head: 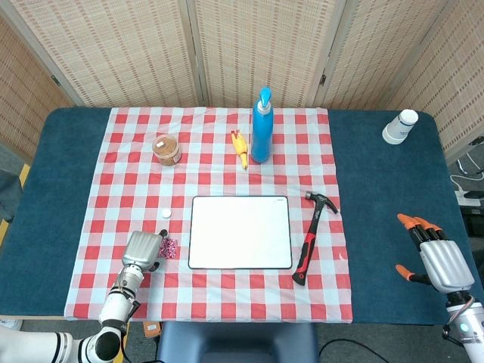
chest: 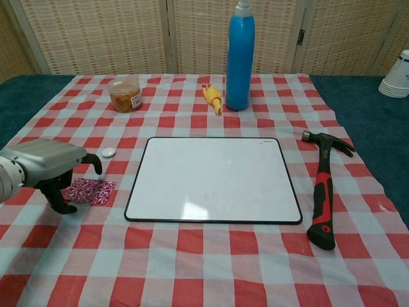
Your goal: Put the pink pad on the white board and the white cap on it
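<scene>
- The pink pad [chest: 90, 190] lies flat on the checked cloth [chest: 211, 268], just left of the white board [chest: 213, 179] and not yet on it. It is a small patterned piece whose long axis runs roughly left to right, its right end pointing at the board's left edge.
- The left hand [chest: 48, 167] hovers over the pad's left end with its fingers curled downward on either side. Whether the fingertips already touch the pad I cannot tell, but nothing is lifted, so I judge the hand released and holding nothing.
- The white cap [chest: 108, 152] sits on the cloth just beyond the pad, near the board's far-left corner, apart from both. It is round, so it has no long axis.
- The right hand [head: 433, 259] is well off to the right over the bare blue table [head: 393, 227], fingers spread and holding nothing.
- Risks, as I judge them:
  - The pad is thin and flat, so the fingers may slide over it or pinch up the cloth instead.
  - A pushing contact could shove the pad under or against the board's rim.
  - The hand's far side is near the cap, so a wide closing motion could knock the cap away.
  - A loose pinch could let the pad drop short of the board.
</scene>
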Controlling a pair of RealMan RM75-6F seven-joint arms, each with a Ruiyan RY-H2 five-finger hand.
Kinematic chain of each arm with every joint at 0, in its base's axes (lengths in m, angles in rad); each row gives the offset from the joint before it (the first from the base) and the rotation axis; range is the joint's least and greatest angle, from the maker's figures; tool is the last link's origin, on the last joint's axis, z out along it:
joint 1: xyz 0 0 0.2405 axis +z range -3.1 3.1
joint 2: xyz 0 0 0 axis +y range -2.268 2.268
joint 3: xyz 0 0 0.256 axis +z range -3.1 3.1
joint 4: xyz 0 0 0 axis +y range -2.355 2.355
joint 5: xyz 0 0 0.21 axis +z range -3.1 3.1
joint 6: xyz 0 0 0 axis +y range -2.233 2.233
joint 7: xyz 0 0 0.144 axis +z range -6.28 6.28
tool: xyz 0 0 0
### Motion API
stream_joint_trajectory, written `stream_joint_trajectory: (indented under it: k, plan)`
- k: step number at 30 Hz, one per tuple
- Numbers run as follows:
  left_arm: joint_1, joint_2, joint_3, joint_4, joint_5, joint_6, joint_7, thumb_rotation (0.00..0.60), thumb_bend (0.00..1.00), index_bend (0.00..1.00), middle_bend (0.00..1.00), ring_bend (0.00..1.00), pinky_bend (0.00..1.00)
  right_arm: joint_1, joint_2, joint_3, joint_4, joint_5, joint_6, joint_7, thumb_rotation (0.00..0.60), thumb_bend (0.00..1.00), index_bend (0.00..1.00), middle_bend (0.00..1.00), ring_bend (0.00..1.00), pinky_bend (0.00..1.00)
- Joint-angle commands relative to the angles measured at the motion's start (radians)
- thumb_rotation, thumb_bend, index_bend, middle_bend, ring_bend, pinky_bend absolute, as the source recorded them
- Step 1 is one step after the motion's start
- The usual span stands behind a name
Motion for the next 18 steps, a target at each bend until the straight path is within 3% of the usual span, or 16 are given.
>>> stream_joint_trajectory:
  k: [1,18]
  plan:
    - [-0.002,-0.009,0.003,0.013,0.0,0.007,0.001,0.6,0.25,0.25,1.0,1.0,1.0,0.0,0.0,0.0,0.0,0.0,0.0,0.0,0.6,0.13,0.0,0.12,0.09,0.18]
    - [-0.026,-0.03,0.001,0.044,-0.03,-0.003,0.018,0.6,0.26,0.32,1.0,1.0,1.0,-0.002,-0.001,0.002,-0.003,0.003,0.003,-0.006,0.6,0.13,0.0,0.12,0.09,0.18]
